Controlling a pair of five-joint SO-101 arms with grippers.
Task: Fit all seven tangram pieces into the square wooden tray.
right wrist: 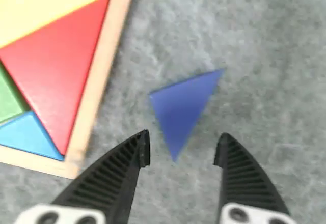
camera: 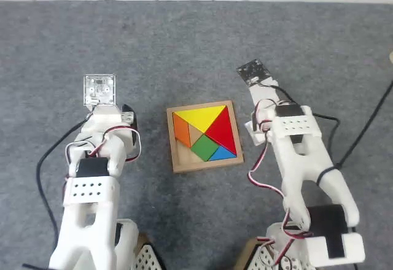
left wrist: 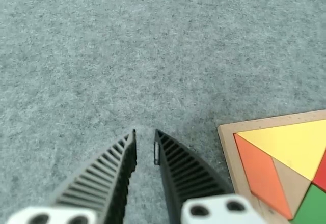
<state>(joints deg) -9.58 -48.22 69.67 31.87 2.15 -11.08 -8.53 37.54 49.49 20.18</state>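
The left arm (camera: 92,178) stands left of the tray (camera: 209,164), well apart from it. The left jaws are clenched almost together, with a thin slit between the tips, and grasp nothing. They point at bare grey worktop (camera: 184,43) left of the tray's far left corner.

The tray lies flat on the worktop between the two arms. An orange piece (camera: 182,133) lies inside along its left rim. Right of that, in the tray's middle, is a wood-coloured triangle (camera: 195,136); whether it is a piece or bare tray floor cannot be told. A green piece (camera: 203,148) sits against the tray's near rim. A yellow triangle (camera: 206,118) runs along the far rim with its point toward the tray's middle. A red triangle (camera: 222,133) runs along the right rim. A light blue triangle (camera: 225,152) fills the near right corner. These coloured pieces lie flush, edge to edge.

A dark blue triangle (right wrist: 183,107) lies flat on the worktop just outside the tray's right rim, apart from it. The right jaws are released and spread wide, with one tip on each side of this triangle's nearest point. One tip is on the tray's side, close to its near right corner, and the other is on the side away from the tray. Neither tip touches the triangle.

The right arm (camera: 301,153) stands right of the tray, with its wrist close beside the right rim. A black cable (camera: 368,123) runs over the worktop farther right of the tray.
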